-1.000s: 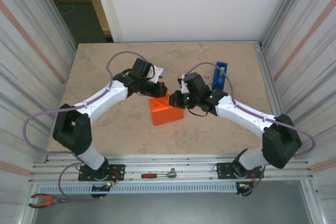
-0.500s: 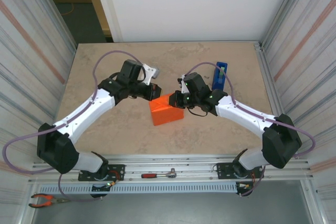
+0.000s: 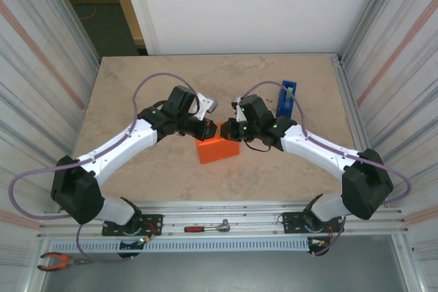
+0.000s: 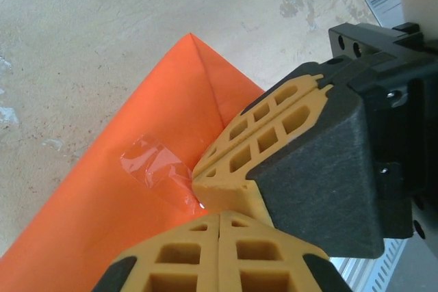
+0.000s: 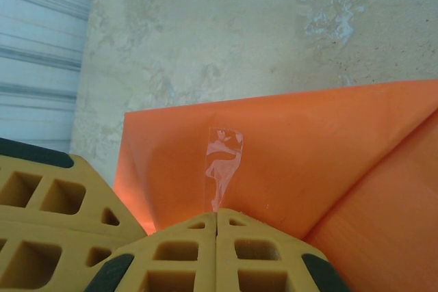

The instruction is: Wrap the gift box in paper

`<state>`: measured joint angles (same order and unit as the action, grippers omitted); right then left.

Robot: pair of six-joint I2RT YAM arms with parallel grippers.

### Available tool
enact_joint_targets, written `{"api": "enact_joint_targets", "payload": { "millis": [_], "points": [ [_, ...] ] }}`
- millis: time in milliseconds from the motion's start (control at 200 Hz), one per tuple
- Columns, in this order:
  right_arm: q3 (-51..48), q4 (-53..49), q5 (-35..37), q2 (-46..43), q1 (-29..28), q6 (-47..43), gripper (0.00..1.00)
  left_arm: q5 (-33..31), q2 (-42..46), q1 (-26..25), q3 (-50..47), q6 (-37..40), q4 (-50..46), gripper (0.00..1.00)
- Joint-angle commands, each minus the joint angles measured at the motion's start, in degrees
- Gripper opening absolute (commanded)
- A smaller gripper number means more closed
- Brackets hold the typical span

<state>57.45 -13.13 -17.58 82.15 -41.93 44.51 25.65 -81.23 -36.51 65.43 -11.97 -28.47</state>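
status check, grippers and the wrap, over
Both shut: left gripper and right gripper tips pressed on the paper. It's folded into a parcel, clear tape strip on it. Blue tape dispenser off aside, nothing blocking.

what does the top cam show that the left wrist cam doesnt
Top camera: the blue tape dispenser standing at the far right, plus a ratchet and pliers along the near edge. Left wrist: a strip of clear tape stuck on the orange paper. Shared: that paper parcel, with the left claw and right claw both shut, meeting at its far side.
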Motion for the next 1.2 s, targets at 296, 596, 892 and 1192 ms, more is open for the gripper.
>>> {"api": "enact_joint_targets", "payload": {
  "millis": [296, 596, 892, 1192],
  "points": [
    [-4.43, -9.86, 0.38, 5.1, -1.57, 1.55, 0.0, -0.06, -0.18, -0.75, -3.7, 2.21, 0.48, 0.02],
    [-1.81, -9.9, -0.78, 4.38, -1.49, 2.17, 0.0, -2.18, -0.43, -0.93, -5.0, 2.82, -1.12, 0.0],
    [0.84, -10.88, -1.17, 4.07, -1.47, 1.58, 0.02, -2.55, -0.83, -0.93, -6.24, 2.73, -1.37, 0.0],
    [3.13, -13.31, -0.87, 4.38, -1.14, -1.24, 0.07, -2.69, -1.48, -0.93, -6.41, 2.71, -1.59, 0.0]
  ]
}}
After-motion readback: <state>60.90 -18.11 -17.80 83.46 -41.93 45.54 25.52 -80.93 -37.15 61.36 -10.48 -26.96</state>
